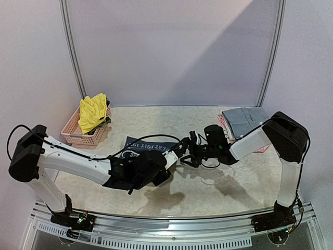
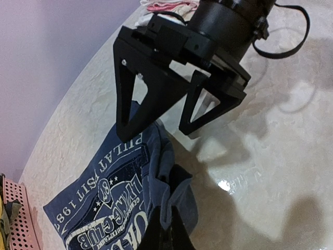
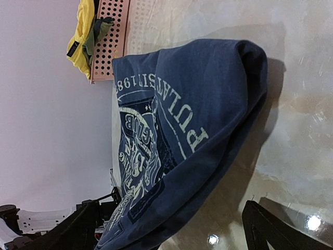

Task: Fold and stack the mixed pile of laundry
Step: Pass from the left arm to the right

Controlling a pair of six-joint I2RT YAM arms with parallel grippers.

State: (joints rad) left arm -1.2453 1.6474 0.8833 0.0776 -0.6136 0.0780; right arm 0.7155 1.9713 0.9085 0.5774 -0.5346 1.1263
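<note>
A navy blue top [image 1: 150,146] with a pale printed logo lies crumpled at the table's middle. My left gripper [image 2: 167,235] is shut on a fold of its right edge, and the cloth bunches up there [image 2: 174,182]. My right gripper [image 2: 155,133] stands open just beyond that edge, facing the left one. In the right wrist view the top [image 3: 197,104] hangs between the wide-apart fingers [image 3: 78,229], with nothing pinched. A yellow garment [image 1: 92,112] is draped over the basket. Folded grey trousers [image 1: 244,121] rest on pink and white pieces [image 1: 223,124] at the back right.
A pink lattice basket [image 1: 78,134] stands at the back left, close to the navy top's far corner. The folded stack sits beside the right arm's elbow [image 1: 286,135]. A flat pale panel closes off the rear of the marble-patterned table [image 1: 208,192].
</note>
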